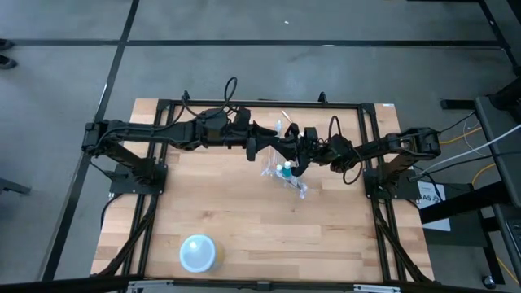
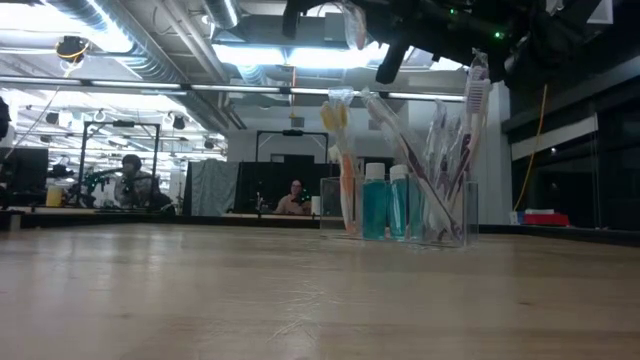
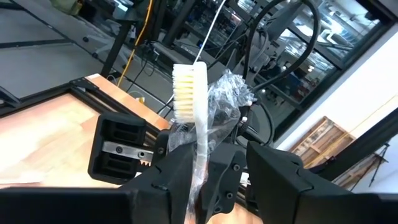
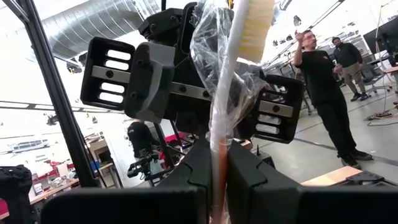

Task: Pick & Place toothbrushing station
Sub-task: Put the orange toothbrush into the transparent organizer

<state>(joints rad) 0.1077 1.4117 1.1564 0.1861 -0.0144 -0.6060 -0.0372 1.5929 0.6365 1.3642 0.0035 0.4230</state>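
Our right hand (image 4: 217, 180) is clenched on a toothbrush (image 4: 239, 62) wrapped in crinkled clear plastic, its shaft pinched between the two dark fingers and the bristled head standing up past them. Our left hand (image 3: 208, 180) faces it above the middle of the table (image 1: 244, 220); a wrapped toothbrush (image 3: 194, 99) rises from between its fingers, which sit close beside the shaft, though we cannot tell whether they press on it. In the high view the two hands meet just above the toothbrushing station. Below them the clear plastic cup (image 2: 440, 215) stands on the table holding several white toothbrushes (image 2: 470, 110) that lean outward. Teal tubes (image 2: 375, 205) stand upright inside the cup, next to more brushes with orange accents (image 2: 340, 150). A pale blue bowl (image 1: 198, 252) rests well apart, near the table's front edge. People (image 4: 323, 87) show in the room beyond.
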